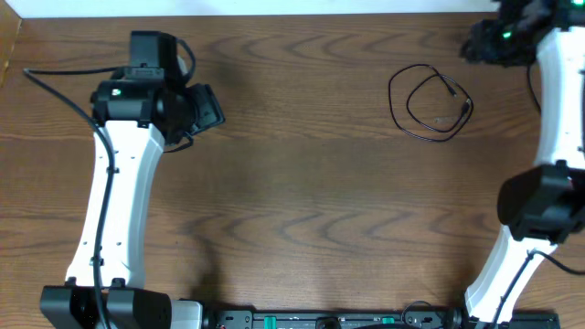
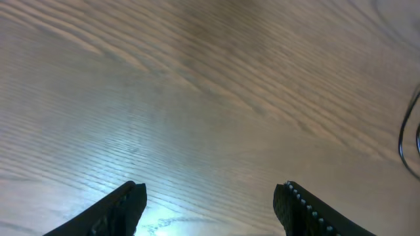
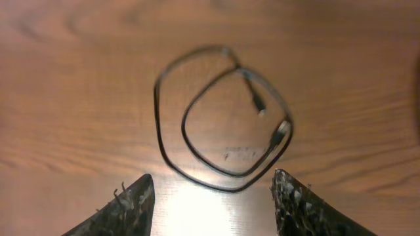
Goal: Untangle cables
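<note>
A thin black cable lies coiled in two loose loops on the brown wooden table at the back right, its two small plug ends inside the coil. It shows whole in the right wrist view, and its edge shows at the right border of the left wrist view. No white cable is in view. My right gripper is open and empty, above the table just short of the coil; in the overhead view it sits at the top right corner. My left gripper is open and empty over bare wood, at the back left in the overhead view.
The table's far edge runs along the top of the overhead view. The left arm stretches up the left side. The right arm runs along the right edge. A black base rail lies at the front.
</note>
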You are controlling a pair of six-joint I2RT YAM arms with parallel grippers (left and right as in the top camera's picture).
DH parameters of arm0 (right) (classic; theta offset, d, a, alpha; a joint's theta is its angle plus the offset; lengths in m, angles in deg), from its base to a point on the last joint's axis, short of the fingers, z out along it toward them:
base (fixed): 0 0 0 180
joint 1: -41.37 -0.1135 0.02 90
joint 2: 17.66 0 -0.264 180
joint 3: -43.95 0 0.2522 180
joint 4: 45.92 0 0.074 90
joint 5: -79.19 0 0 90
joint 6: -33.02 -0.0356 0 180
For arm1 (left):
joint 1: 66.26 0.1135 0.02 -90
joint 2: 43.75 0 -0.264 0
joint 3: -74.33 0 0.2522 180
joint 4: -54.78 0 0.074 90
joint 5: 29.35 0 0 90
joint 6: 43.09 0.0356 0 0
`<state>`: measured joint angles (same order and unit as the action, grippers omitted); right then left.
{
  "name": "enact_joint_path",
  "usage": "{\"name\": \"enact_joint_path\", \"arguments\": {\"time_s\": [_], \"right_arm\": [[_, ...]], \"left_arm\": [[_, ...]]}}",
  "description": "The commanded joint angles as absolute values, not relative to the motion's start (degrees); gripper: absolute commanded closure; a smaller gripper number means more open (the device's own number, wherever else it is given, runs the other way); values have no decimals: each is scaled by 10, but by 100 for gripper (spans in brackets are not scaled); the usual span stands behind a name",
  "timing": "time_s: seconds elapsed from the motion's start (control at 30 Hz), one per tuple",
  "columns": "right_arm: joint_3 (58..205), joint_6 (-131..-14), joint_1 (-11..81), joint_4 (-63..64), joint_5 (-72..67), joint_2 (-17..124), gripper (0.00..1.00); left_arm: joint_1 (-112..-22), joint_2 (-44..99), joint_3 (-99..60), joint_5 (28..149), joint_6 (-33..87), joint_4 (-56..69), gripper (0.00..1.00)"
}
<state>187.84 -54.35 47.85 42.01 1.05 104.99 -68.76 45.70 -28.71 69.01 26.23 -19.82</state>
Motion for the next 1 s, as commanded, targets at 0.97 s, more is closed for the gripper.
{"name": "enact_joint_path", "arguments": {"time_s": [0.97], "right_arm": [[1878,-407,338,434,-103,1260,11]], "left_arm": [[-736,479,-285,690,272,-198,26]]}}
